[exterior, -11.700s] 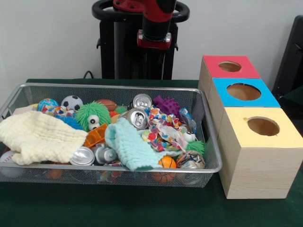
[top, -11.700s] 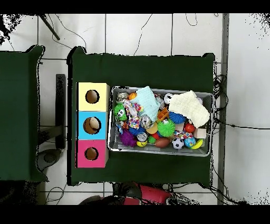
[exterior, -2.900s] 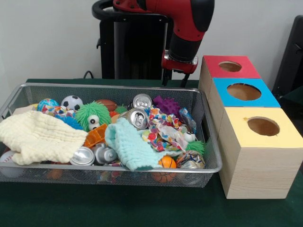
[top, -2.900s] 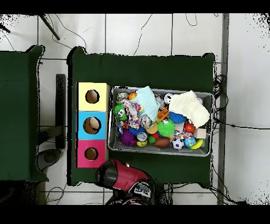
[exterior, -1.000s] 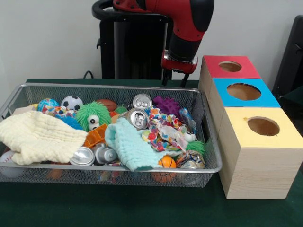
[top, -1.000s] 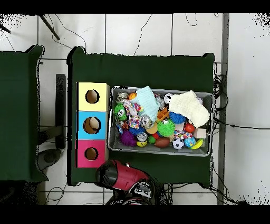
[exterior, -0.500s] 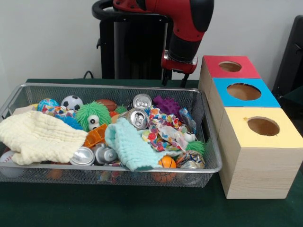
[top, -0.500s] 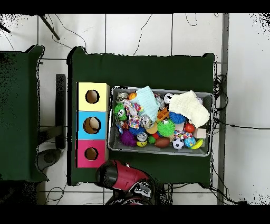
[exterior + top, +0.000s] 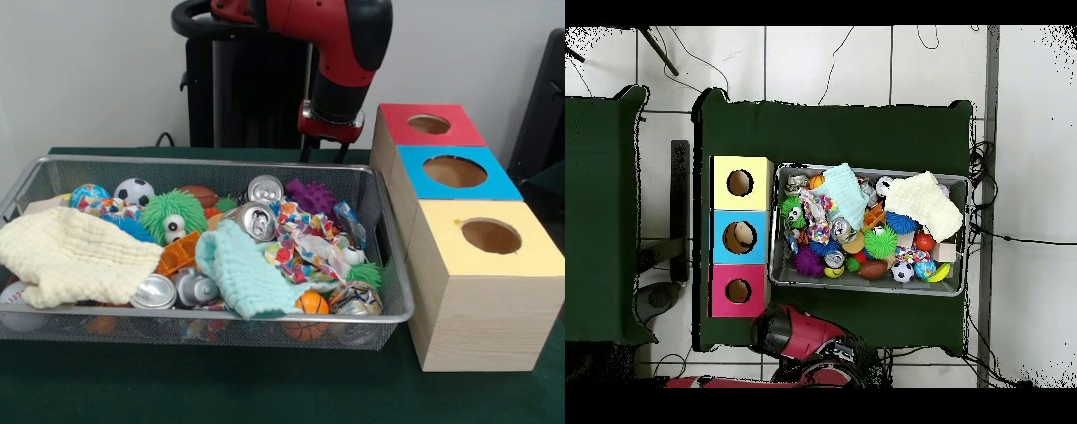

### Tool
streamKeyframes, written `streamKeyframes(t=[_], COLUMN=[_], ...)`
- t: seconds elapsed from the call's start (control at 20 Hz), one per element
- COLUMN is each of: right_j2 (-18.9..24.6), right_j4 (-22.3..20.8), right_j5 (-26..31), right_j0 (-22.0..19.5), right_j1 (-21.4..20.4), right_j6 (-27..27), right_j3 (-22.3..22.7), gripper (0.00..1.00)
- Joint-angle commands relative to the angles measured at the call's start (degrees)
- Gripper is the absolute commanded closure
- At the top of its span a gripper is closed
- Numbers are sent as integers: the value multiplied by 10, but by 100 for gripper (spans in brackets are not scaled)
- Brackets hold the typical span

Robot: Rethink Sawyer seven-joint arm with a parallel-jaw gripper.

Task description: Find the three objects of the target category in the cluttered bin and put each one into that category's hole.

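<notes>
1. Bin (image 9: 371, 315) of silver wire mesh fills the lower left and centre of the front view, resting on the green table (image 9: 265, 389); in the overhead view the bin (image 9: 869, 286) lies right of centre.
2. Heaped inside it are a pale yellow cloth (image 9: 71, 256) at the left, a mint cloth (image 9: 243, 274) in the middle, drink cans such as one (image 9: 256, 219) near the centre, a green fuzzy toy (image 9: 172, 216), a purple spiky ball (image 9: 311, 196), a soccer ball (image 9: 134, 190) and a small basketball (image 9: 311, 303) by the near rim.
3. Gripper (image 9: 324, 152) hangs at the upper centre of the front view, above and behind the bin's far rim, touching nothing. Two dark fingers (image 9: 305, 148) point down with a gap between them, and nothing is held.
4. Every object in the bin sits below and in front of the fingers, well apart from them.
5. Three wooden boxes stand just beside the bin at the right of the front view: red-topped (image 9: 428, 125), blue-topped (image 9: 455, 172) and yellow-topped (image 9: 490, 238), each with a round hole.
6. Overhead, the red arm (image 9: 797, 335) shows at the bottom centre, below the bin, but hides the gripper itself; only the front view shows it.
</notes>
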Motion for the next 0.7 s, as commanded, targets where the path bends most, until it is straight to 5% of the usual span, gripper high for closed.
streamKeyframes(t=[0.05, 0.7], right_j2=[73, 98], right_j4=[23, 19], right_j5=[-74, -128], right_j0=[-32, -57], right_j1=[46, 116], right_j6=[146, 159], right_j3=[-59, -79], gripper=[0, 0])
